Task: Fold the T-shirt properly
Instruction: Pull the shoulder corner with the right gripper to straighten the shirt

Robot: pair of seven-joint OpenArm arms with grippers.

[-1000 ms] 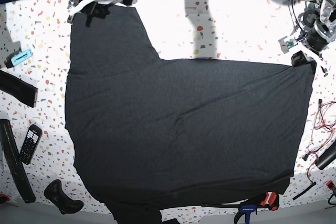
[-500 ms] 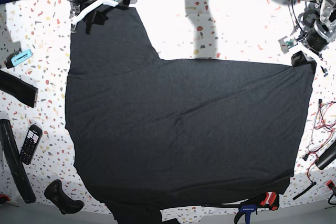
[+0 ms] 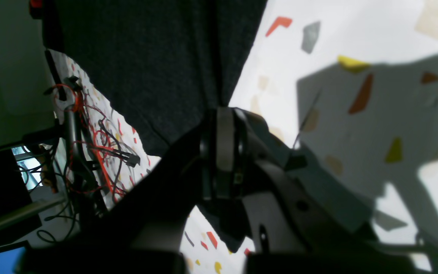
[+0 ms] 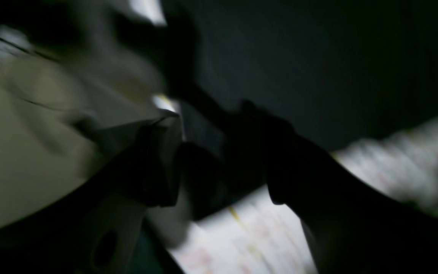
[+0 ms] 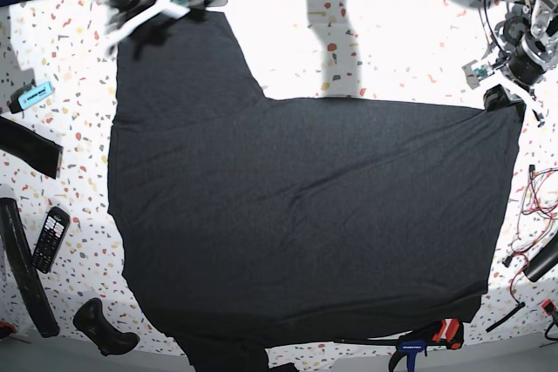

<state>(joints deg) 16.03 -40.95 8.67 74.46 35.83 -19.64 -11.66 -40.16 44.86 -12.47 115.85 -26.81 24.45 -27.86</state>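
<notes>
The dark charcoal T-shirt (image 5: 296, 206) lies spread flat over most of the speckled table, plain side up. My left gripper (image 5: 506, 98) sits at the shirt's far right corner. In the left wrist view it (image 3: 222, 112) is shut, and creases in the T-shirt (image 3: 158, 68) run into its tip. My right gripper (image 5: 139, 23) hovers over the shirt's far left corner. The right wrist view is blurred by motion. There the right gripper (image 4: 213, 152) has its jaws apart above the dark T-shirt (image 4: 318, 68). It does not touch the cloth.
Along the left edge lie a blue marker (image 5: 33, 93), black straps (image 5: 26, 147), a calculator (image 5: 50, 240) and a black handle (image 5: 105, 328). A blue and red clamp (image 5: 427, 337) sits at the front. Red wires (image 5: 534, 206) tangle at the right.
My right gripper has moved slightly left and towards the front at the shirt's far left corner. The left gripper and the shirt have stayed put.
</notes>
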